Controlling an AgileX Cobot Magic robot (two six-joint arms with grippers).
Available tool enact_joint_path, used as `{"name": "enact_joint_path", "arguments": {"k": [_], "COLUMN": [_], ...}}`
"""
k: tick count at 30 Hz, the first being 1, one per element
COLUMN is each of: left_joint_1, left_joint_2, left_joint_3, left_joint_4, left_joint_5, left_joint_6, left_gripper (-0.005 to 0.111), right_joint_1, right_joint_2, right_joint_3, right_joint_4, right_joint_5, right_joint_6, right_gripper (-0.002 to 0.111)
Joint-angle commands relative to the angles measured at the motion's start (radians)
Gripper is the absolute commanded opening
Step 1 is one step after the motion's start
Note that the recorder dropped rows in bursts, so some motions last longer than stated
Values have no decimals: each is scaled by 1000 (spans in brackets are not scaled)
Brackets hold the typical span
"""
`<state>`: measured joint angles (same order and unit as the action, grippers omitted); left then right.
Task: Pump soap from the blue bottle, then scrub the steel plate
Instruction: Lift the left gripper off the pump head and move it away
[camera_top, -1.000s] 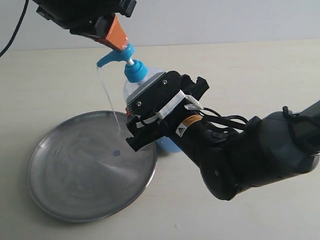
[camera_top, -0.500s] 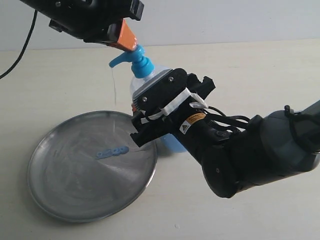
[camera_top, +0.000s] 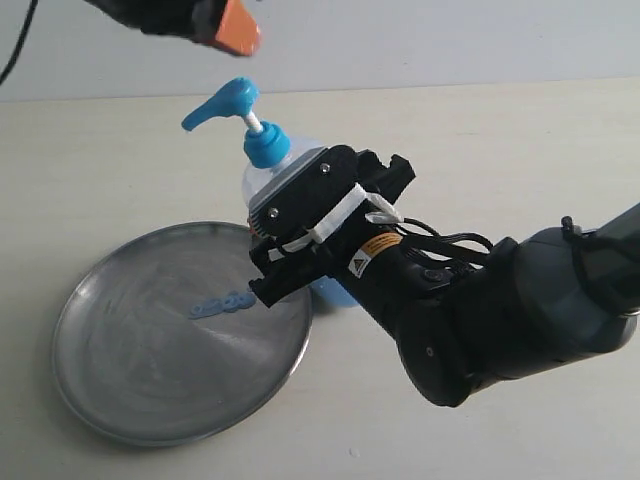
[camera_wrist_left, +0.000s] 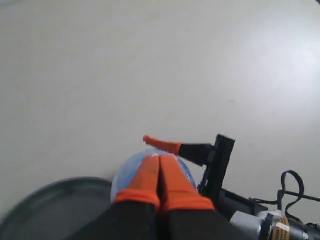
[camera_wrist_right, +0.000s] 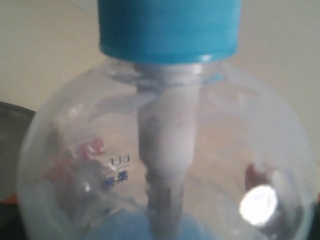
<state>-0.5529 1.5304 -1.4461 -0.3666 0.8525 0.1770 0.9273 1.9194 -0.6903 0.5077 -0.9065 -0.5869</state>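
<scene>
The blue bottle (camera_top: 268, 150) stands just past the right edge of the steel plate (camera_top: 130, 390). Its pump head (camera_top: 222, 103) is up and points left over the plate. My right gripper (camera_top: 292, 228) is shut on the bottle's clear body (camera_wrist_right: 165, 150), which fills the right wrist view under the blue collar (camera_wrist_right: 167, 25). A small light-blue blob of soap (camera_top: 222, 303) lies on the plate near its middle. My left gripper (camera_top: 235, 30) hovers above the pump head, its orange fingers (camera_wrist_left: 150, 172) pressed together on nothing.
The bulky black right arm (camera_top: 500, 310) fills the table to the right of the bottle. A black cable (camera_top: 22, 40) hangs at the top left. Pale tabletop (camera_top: 520, 150) lies behind and around the plate.
My left gripper has lifted off the pump head, which has sprung back up. The soap stream has stopped and a blob now lies on the plate. The bottle swayed right, then back.
</scene>
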Motion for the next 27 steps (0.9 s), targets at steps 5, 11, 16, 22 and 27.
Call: {"name": "enact_joint_path", "arguments": {"k": [5,11,16,22,27], "left_joint_1": [-5,-5,-5,-5,-5], "left_joint_2": [-183,-256,-270,-274,-274], "left_joint_3": [-77,-65,1,121,206], "left_joint_4": [245,328,348,350,350], "left_joint_5": [-15,2,0,-61,-83], "left_joint_6": [-82,-111,-135,-136,-136], "left_gripper": [0,0,0,0,0], "right_joint_1": [3,3,3,3,3], "right_joint_2": [-2,-2,-4,-29,-70], "right_joint_3": [-4,0,0,2,2], "right_joint_4": [46,89,171,242,308], "right_joint_5": [-24,-80,-106,-139,-139], "right_joint_6": [-33,21,48,48,48], "right_gripper": [0,0,0,0,0]}}
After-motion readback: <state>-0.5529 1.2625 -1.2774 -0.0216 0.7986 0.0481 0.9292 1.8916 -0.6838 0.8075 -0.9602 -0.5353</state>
